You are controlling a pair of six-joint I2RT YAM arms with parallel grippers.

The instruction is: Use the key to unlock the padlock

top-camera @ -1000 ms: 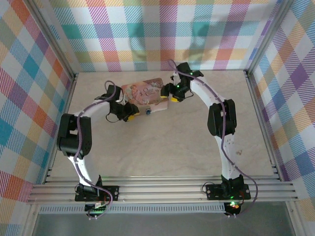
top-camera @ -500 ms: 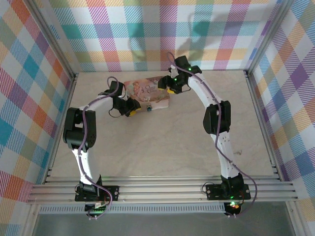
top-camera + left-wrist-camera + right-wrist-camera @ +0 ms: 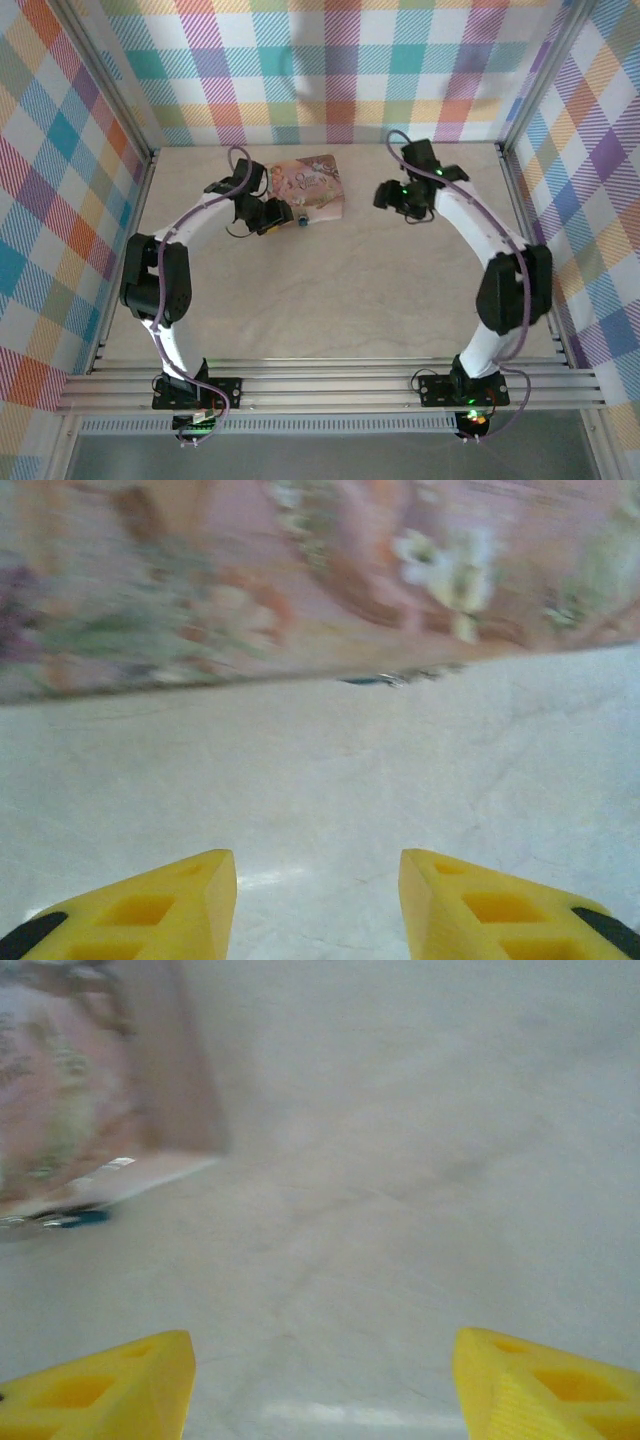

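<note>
The padlock (image 3: 300,221) is a tiny blue-teal lock lying on the table at the front edge of the pink illustrated tin (image 3: 310,185). My left gripper (image 3: 273,221) sits just left of the padlock, open, with only bare table between its yellow fingers (image 3: 150,910). In the left wrist view the padlock (image 3: 372,680) is a dark sliver under the blurred tin (image 3: 300,570). My right gripper (image 3: 384,195) stands open to the right of the tin, apart from it. From there the padlock (image 3: 75,1219) shows at the left under the tin (image 3: 90,1090). The key is hidden.
Plaid walls (image 3: 330,70) close in the table at the back and both sides. Aluminium rails (image 3: 330,385) run along the near edge by the arm bases. The marbled tabletop (image 3: 330,290) lies open in front of the tin.
My right gripper has pulled away from the tin's right end and swung to the right. The left gripper has opened a little beside the padlock.
</note>
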